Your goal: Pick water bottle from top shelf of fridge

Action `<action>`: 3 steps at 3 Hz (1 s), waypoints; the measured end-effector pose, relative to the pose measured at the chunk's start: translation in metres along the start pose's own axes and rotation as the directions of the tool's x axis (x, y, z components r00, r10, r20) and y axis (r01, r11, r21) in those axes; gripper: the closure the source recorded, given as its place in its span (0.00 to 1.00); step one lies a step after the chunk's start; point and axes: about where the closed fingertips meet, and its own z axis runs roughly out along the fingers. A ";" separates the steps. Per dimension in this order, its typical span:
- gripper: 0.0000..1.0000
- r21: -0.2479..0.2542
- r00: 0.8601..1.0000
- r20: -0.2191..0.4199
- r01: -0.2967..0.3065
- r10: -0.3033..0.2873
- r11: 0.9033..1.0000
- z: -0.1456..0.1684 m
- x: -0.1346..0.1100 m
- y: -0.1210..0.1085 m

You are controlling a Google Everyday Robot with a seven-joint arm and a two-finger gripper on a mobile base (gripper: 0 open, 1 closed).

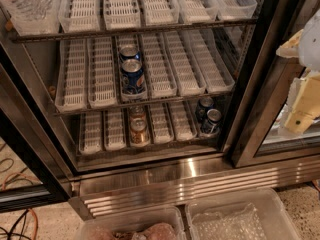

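Note:
The water bottle (26, 0), clear ribbed plastic with a reddish label band, lies in the far-left lane of the top shelf (150, 6), a dark rack lined with white slotted lanes. The fridge (165, 176) stands open in front of me, with dark frames and a ribbed stainless steel base. My gripper (301, 106) shows as cream and white parts at the right edge of the camera view, in front of the right glass door, far to the right of the bottle and lower than it. It holds nothing that I can see.
Two blue Pepsi cans (132, 73) sit on the middle rack. Gold cans (139, 128) and dark cans (210, 118) sit on the bottom rack. A dark door post (265, 84) divides the openings. Two clear plastic bins (235, 219) stand on the floor, with cables (17, 221) at left.

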 end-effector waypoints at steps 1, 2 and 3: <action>0.00 0.000 1.000 0.000 0.000 0.000 1.000 0.000 0.000 0.000; 0.00 0.009 0.998 0.046 -0.049 0.049 0.999 -0.001 0.001 -0.003; 0.00 -0.024 0.964 0.192 -0.183 0.184 0.983 0.011 0.006 -0.022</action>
